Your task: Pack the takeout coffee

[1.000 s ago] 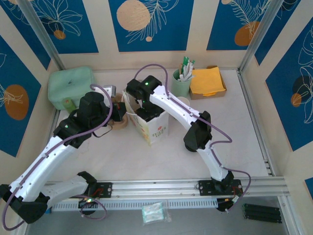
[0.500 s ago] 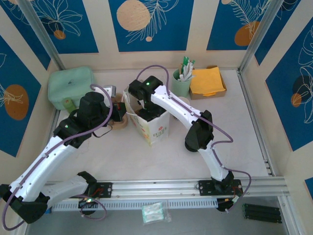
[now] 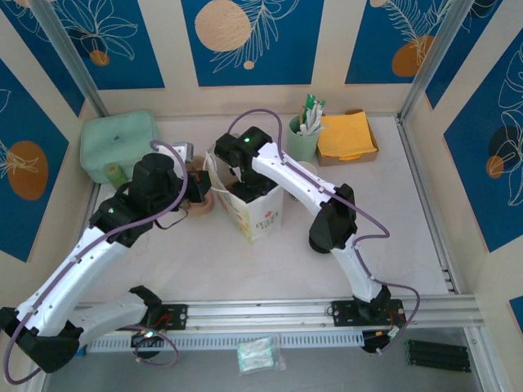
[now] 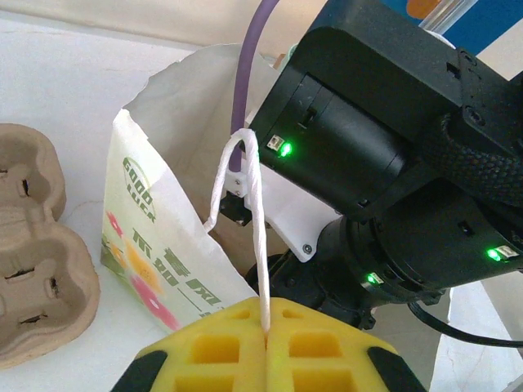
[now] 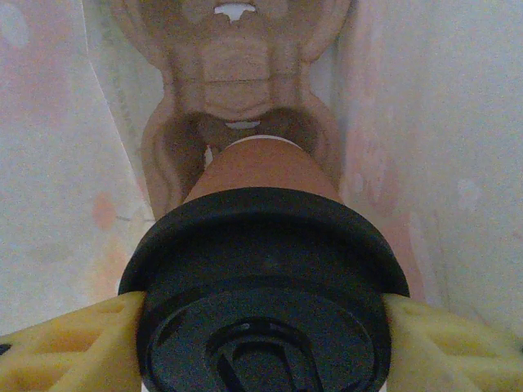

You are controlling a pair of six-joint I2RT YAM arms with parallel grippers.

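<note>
**A:** Where was the takeout coffee (image 5: 261, 175)?

**B:** Deep inside the paper bag (image 3: 261, 216). The right end effector (image 5: 261, 327) gripped it at its black lid (image 5: 265, 269), one yellow finger on each side. Its brown body hung over the pulp carrier (image 5: 233, 73) on the bag's floor. I couldn't tell whether it touched the carrier.

**A:** What had changed in the last second?

**B:** Very little. From above, the right wrist had crept slightly further over the bag's mouth, and the bag had barely shifted on the bench (image 3: 368, 220). The left end effector (image 4: 265, 343) stayed pinched shut on the white string handle (image 4: 253, 212), holding the bag upright.

**A:** Meaning?

**B:** The lowering looked nearly finished. I judged the cup still had to settle into a carrier well before the right end effector let go.
</note>
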